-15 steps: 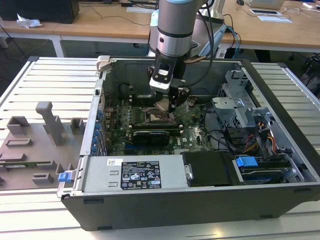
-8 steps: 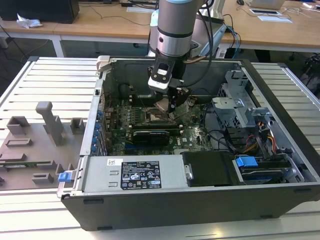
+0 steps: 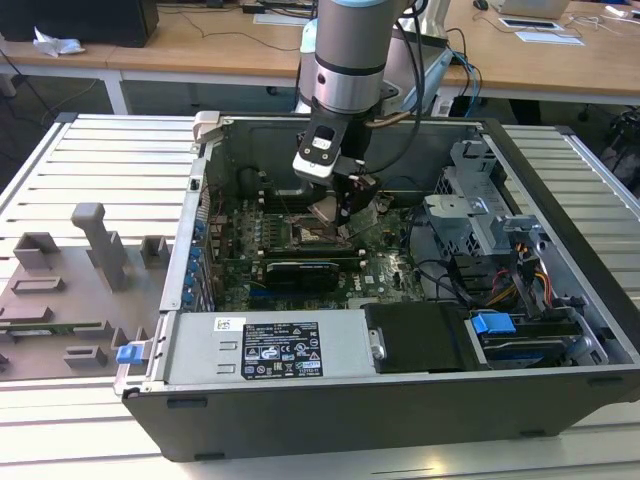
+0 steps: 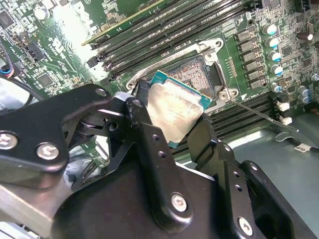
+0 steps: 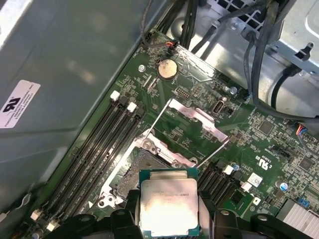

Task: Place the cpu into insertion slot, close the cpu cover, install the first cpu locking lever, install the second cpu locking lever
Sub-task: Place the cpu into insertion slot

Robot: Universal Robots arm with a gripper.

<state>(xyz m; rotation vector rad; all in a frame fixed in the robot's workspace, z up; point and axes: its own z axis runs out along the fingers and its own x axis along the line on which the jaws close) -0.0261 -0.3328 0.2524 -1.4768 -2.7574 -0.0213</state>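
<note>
Motherboard (image 5: 259,149): end effector (image 4: 172,117) holds cpu (image 5: 168,206) over insertion slot (image 4: 199,74), memory slots (image 4: 164,30) beside.

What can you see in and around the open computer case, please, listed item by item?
cpu: one, silvery-grey, in the gripper, near the insertion slot.
insertion slot: one, dark centre, silver rim, on the motherboard, uncovered.
cpu cover: one, silver, swung open beside the slot.
motherboard: one, green, inside the case.
memory slots: several, black, alongside the slot.
coin cell: one, silver, on the motherboard.
case: one, dark grey, on the slatted table.
gripper: one, black, shut on the cpu.
</note>
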